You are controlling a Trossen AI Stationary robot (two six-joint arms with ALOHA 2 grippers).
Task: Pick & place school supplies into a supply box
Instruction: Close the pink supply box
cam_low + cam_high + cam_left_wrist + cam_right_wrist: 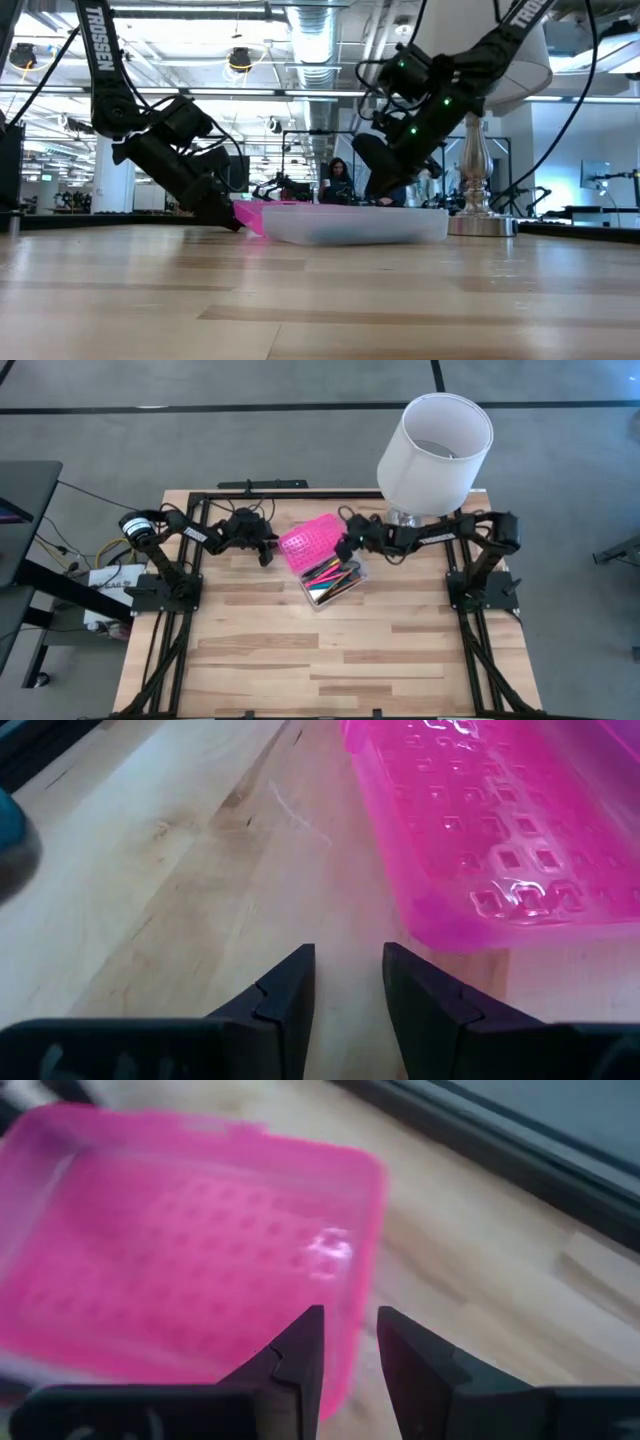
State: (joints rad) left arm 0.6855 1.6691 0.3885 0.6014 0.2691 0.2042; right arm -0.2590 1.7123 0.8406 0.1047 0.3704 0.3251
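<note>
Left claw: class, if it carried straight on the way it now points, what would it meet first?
Probably bare table. The left claw points just past the pink lid, whose edge lies close beside that line; depth is unclear.

"TROSSEN" on arm [103,40] (low view)

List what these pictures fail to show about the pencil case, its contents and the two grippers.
- Pens in the clear plastic case base: high view, too small to count or name.
- Same contents: low view, blurred behind the case's cloudy wall.
- Bright pink plastic lid: left wrist view, cut off by the picture's edges.
- Left gripper and right gripper: slightly parted, empty; the lid's hinge shows nowhere.
</note>
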